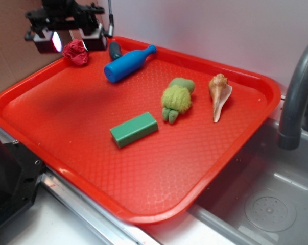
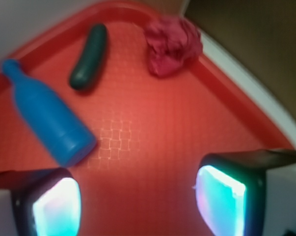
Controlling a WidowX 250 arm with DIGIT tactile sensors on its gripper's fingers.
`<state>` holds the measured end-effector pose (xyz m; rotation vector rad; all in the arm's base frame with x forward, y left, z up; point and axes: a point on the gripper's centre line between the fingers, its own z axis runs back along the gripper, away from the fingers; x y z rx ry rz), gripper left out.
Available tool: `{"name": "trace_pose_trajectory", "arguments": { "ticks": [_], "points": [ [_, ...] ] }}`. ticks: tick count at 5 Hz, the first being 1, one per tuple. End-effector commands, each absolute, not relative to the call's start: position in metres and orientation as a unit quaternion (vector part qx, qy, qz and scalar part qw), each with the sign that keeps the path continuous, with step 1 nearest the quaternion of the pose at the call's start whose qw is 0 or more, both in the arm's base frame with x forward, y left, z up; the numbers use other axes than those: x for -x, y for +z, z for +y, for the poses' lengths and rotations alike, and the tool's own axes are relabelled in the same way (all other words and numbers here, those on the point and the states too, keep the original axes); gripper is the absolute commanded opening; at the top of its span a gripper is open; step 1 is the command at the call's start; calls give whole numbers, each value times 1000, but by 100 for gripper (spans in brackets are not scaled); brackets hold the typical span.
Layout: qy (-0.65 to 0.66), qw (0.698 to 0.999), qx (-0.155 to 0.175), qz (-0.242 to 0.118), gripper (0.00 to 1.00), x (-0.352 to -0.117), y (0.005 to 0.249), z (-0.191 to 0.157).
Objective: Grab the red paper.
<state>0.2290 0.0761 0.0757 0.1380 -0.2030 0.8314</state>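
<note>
Broadly, a big red tray (image 1: 92, 127) rests beside a steel sink (image 1: 261, 199) with a grey tap (image 1: 297, 97). Over the tray's far left corner hangs the tool (image 1: 72, 40), its two pads spread apart with nothing between them; the wrist view shows bare tray in the gap. On the tray lie a blue bottle (image 1: 127, 64), a green block (image 1: 134, 129), a yellow-green plush toy (image 1: 176, 99), a tan shell (image 1: 219, 94) and a dark green pickle (image 2: 89, 57). The red paper (image 1: 76, 52), crumpled into a ball, sits in the far left corner against the rim, just beside the tool.
</note>
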Motion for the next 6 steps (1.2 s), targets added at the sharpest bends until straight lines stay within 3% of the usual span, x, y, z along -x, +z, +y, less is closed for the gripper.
{"name": "trace_pose_trajectory", "arguments": {
  "ticks": [1, 4, 6],
  "points": [
    [424, 891, -52, -157, 100, -259, 67, 108],
    [440, 880, -60, -168, 100, -263, 73, 139],
    [407, 891, -66, -191, 100, -242, 88, 137]
  ]
}}
